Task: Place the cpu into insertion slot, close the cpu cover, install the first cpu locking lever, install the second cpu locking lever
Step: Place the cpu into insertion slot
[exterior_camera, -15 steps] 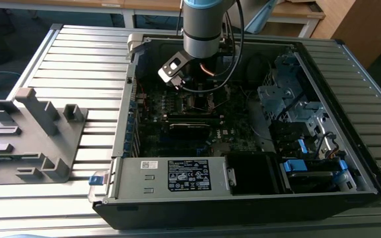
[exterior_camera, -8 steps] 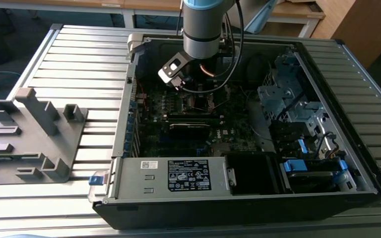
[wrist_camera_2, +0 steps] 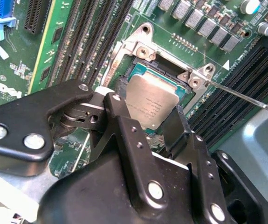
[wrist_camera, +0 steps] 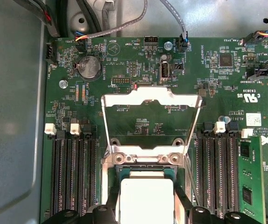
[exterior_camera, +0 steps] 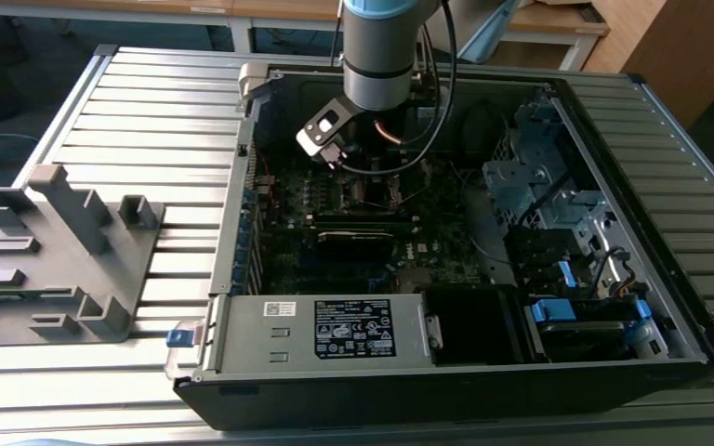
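- Exterior view: the arm [exterior_camera: 382, 56] reaches down into the open computer case [exterior_camera: 227, 242], which lies on a slatted metal table [exterior_camera: 146, 102].
- The gripper [exterior_camera: 360, 177] sits low over the middle of the motherboard [exterior_camera: 332, 218]. Its fingers are too dark against the board to read here.
- A grey plastic fixture [exterior_camera: 66, 251] stands on the table to the exterior view's left of the case, well apart from the arm.
- The power supply [exterior_camera: 332, 330] fills the near end of the case.
- Second wrist view: the cpu [wrist_camera_2: 152, 95] sits between the two black fingers [wrist_camera_2: 120, 121] of the gripper [wrist_camera_2: 145, 108]. The fingers press against opposite edges of the chip, so I log it as clamped.
- The cpu lies square over the socket [wrist_camera_2: 140, 70]. I cannot tell whether it is seated or just above it.
- A thin locking lever [wrist_camera_2: 245, 95] juts out from the socket corner, unlatched.
- First wrist view: the cpu [wrist_camera: 145, 193] shows bright between the fingers [wrist_camera: 111, 205] of the gripper [wrist_camera: 147, 209], directly over the socket.
- The cpu cover [wrist_camera: 150, 95] is swung open on its hinge, and bare board shows through its window.
- Memory slots [wrist_camera: 73, 177] flank the socket on both sides, and a coin cell [wrist_camera: 89, 66] sits further up the board.
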